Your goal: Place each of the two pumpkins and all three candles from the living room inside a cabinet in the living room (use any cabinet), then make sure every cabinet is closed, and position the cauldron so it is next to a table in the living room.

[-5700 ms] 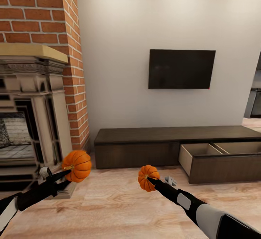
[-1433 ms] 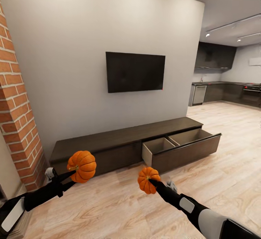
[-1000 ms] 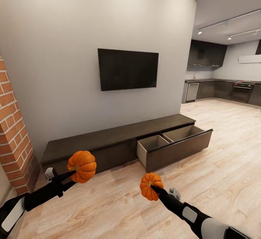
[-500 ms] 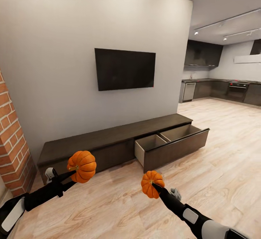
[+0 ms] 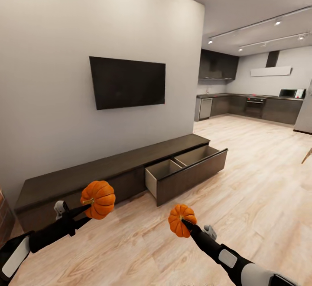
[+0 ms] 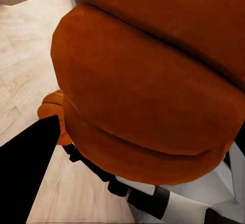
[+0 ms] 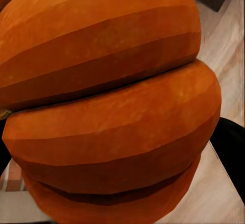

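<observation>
Open drawer (image 5: 186, 174) juts out; floor (image 5: 260, 182) around seemingly clear.

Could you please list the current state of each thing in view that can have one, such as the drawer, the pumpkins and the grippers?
Left gripper: shut on the left pumpkin, held above the floor.
Right gripper: shut on the right pumpkin, held above the floor.
Cabinet: right drawer pulled open, nothing visible inside; left front shut.
TV: screen dark.
</observation>
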You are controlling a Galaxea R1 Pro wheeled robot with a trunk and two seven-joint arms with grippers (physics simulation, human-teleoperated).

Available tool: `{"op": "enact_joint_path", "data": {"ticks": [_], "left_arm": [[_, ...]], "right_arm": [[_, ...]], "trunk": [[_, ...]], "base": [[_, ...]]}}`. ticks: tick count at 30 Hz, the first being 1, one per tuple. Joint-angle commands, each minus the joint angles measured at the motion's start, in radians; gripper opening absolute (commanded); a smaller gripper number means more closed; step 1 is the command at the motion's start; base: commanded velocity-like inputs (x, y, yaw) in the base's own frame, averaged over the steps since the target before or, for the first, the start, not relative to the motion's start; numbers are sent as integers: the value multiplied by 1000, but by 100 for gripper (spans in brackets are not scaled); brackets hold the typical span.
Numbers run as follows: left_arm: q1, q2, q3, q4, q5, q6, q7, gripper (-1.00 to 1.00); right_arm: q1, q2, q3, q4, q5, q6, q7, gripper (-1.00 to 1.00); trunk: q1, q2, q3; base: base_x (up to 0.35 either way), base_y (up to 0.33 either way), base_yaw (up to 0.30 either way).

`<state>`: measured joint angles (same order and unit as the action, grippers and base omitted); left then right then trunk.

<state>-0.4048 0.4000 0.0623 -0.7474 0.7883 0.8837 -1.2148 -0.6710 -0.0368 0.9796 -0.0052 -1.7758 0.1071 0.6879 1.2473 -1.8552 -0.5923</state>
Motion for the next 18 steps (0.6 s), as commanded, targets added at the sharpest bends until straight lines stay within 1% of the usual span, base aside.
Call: {"op": "enact_joint_path", "data": {"ticks": [1,18], "left_arm": [[0,0,1,0,8,9,1,-100],[0,0,2,0,8,9,1,-100]], "right_arm": [[-1,0,-1,-1,-13,9,1,-100],[-1,0,0,1,-13,9,-3,-100]], "trunk": [[0,-1,-1],[0,-1,-1]], "base": [[0,0,-282],[0,0,-282]]}}
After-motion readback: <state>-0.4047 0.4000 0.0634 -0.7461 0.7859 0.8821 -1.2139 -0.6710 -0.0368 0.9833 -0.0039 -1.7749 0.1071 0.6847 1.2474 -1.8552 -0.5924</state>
